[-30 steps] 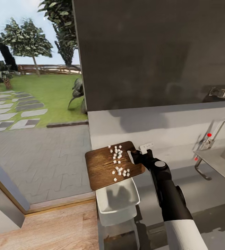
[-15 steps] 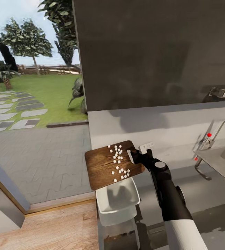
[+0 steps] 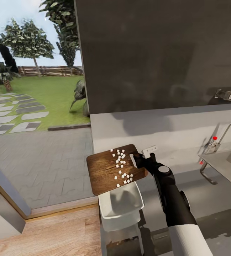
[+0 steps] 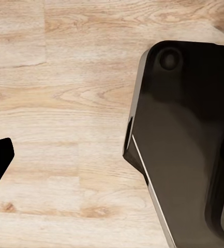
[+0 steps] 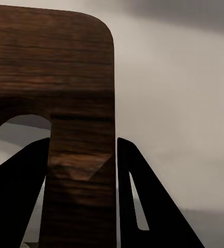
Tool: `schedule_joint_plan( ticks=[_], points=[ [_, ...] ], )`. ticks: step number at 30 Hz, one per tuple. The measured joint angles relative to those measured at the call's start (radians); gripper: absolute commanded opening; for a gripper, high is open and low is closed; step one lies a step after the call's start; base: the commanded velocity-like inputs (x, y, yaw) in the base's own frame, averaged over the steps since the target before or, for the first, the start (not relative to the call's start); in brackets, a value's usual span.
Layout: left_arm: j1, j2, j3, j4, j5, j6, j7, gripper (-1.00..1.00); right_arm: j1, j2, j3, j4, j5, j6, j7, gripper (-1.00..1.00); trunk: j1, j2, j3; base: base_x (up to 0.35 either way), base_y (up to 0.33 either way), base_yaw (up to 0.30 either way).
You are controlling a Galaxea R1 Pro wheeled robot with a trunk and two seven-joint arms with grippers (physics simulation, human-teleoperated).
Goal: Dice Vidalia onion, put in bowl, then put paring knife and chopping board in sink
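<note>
The chopping board (image 3: 110,170) is held aloft at frame centre in the head view, pinched at its handle end by the right gripper (image 3: 136,158); in the right wrist view the jaws are seen closed on the board (image 5: 80,129), one finger each side of the wood strip beside the handle slot. Diced onion (image 3: 121,167) is scattered as small white cubes over the board's right half, approx. in a line from the far edge to the near corner. The bowl (image 3: 120,205) sits on the counter (image 3: 200,199) directly below the board's near edge, at lower centre. The sink (image 3: 229,167) is at the right edge of the frame, well apart from the board. The state of the left gripper's jaws cannot be told: the left wrist view gives wood floor (image 4: 60,103) and a dark base part, w/ one dark fingertip at its edge. Risks, as judged: the board is carried from one end only, so a slip or rotation in the grip is possible; if tilt is applied too fast or toward the wrong edge, cubes could be shed past the bowl rim onto the counter or off its left end to the floor. The board overhangs the bowl to the left, so cubes near the far edge are most likely to miss. Some cubes may also stick and be left on the board.
</note>
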Motion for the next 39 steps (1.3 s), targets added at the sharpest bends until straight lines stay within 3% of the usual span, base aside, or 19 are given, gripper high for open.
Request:
schedule_joint_plan(
  ticks=[9, 15, 21, 35, 39],
  points=[
    [0.001, 0.0, 0.001, 0.0, 0.001, 0.0, 0.0, 1.0, 0.0, 0.0, 0.0, 0.002, -0.041, -0.026, 0.0, -1.0, 0.0, 0.0, 0.0, 0.0, 0.0, 0.0],
    [0.001, 0.0, 0.0, 0.0, 0.0, 0.0, 0.0, 1.0, 0.0, 0.0, -0.001, 0.002, -0.044, -0.028, 0.001, -1.0, 0.0, 0.0, 0.0, 0.0, 0.0, 0.0],
    [0.001, 0.0, 0.0, 0.0, 0.0, 0.0, 0.0, 1.0, 0.0, 0.0, -0.003, 0.037, -0.054, -0.079, 0.0, -1.0, 0.0, 0.0, 0.0, 0.0, 0.0, 0.0],
    [0.001, 0.0, 0.0, 0.0, 0.0, 0.0, 0.0, 1.0, 0.0, 0.0, -0.003, 0.058, -0.056, -0.088, 0.0, -1.0, 0.0, 0.0, 0.0, 0.0, 0.0, 0.0],
    [0.001, 0.0, 0.001, 0.0, 0.0, 0.0, 0.0, 1.0, 0.0, 0.0, -0.003, 0.074, -0.056, -0.131, -0.001, -1.0, 0.0, 0.0, 0.0, 0.0, 0.0, 0.0]
  ],
)
